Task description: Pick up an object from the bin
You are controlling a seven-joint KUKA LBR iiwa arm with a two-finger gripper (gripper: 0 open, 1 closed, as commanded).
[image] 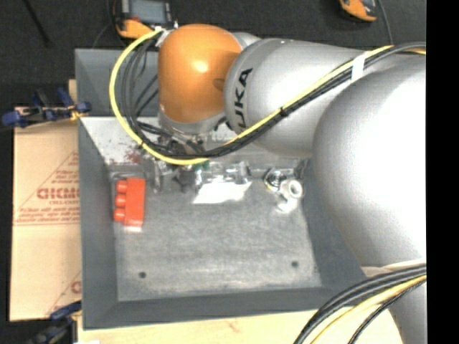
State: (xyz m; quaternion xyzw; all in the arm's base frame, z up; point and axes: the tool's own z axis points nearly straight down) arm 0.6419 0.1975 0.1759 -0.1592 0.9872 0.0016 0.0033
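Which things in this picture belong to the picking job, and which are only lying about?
Belong to the job: grey bin; gripper, low at its back; red block and white scrap, nearest the gripper on either side; white ring and shiny metal piece, farther right.

Only lying about: orange device outside the bin.

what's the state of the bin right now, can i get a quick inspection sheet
surface: grey bin floor; the things lie toward its back
job's things: red block at left; white scrap in the middle; white ring and shiny bit at right
clutter: nothing seen
grippers: claw low at the back, right of the block; state unclear
cables: yellow cable loops round the orange cover and runs along the arm
surroundings: two orange-black devices on the dark floor behind the bin
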